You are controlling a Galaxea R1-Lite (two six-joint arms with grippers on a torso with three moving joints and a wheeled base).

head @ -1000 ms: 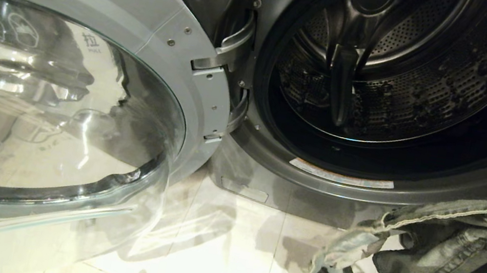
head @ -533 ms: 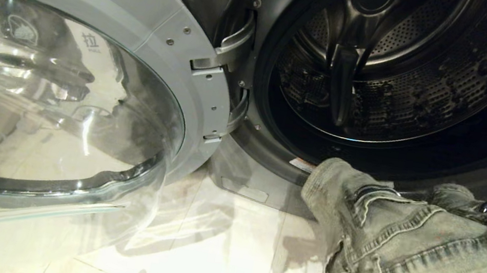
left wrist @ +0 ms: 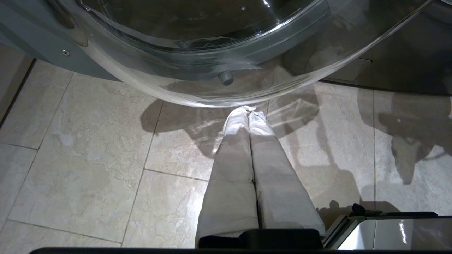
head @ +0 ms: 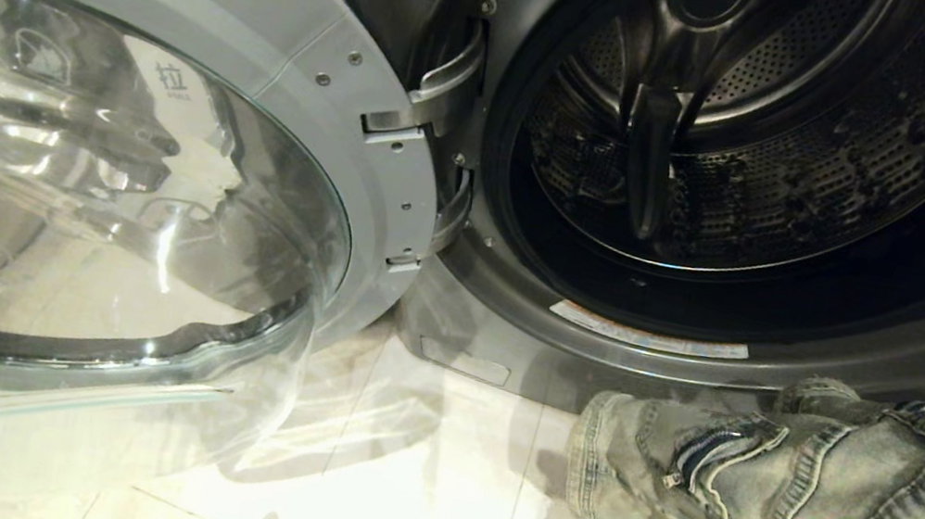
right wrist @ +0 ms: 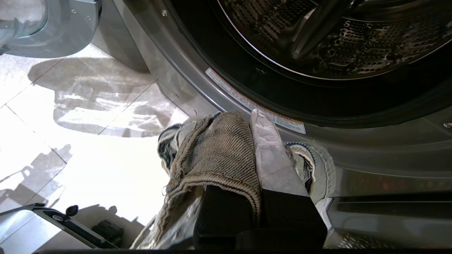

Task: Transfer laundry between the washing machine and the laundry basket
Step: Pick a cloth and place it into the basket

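A: We hold the denim garment [head: 805, 514] in our right gripper [right wrist: 247, 120], its fingers [right wrist: 268, 148] clamped on a fold of ribbed hem, just below and in front of the open mouth of the washing machine [head: 691, 354].

B: And the left gripper [left wrist: 247, 111]? We see it parked low over the tiled floor [left wrist: 88, 158], fingers pressed together on nothing, under the swung-open glass door [head: 107, 191].

A: Right. The drum [head: 784, 135] looks bare from here, dark perforated steel and one paddle, no cloth in sight. So we judge this as the loading step: the garment is on its way into the machine, not out of it.

B: The basket does not show in the head view; we cannot place it.

A: Next, we reckon, the right arm must lift the bundle over the chrome lip [head: 644, 351] and carry it well inside before letting go.

B: The hanging sleeve [head: 627, 456] worries us. It trails toward the floor and could catch on the rim or spill back out.

A: Then we push deep, and release only once the bulk is past the seal.
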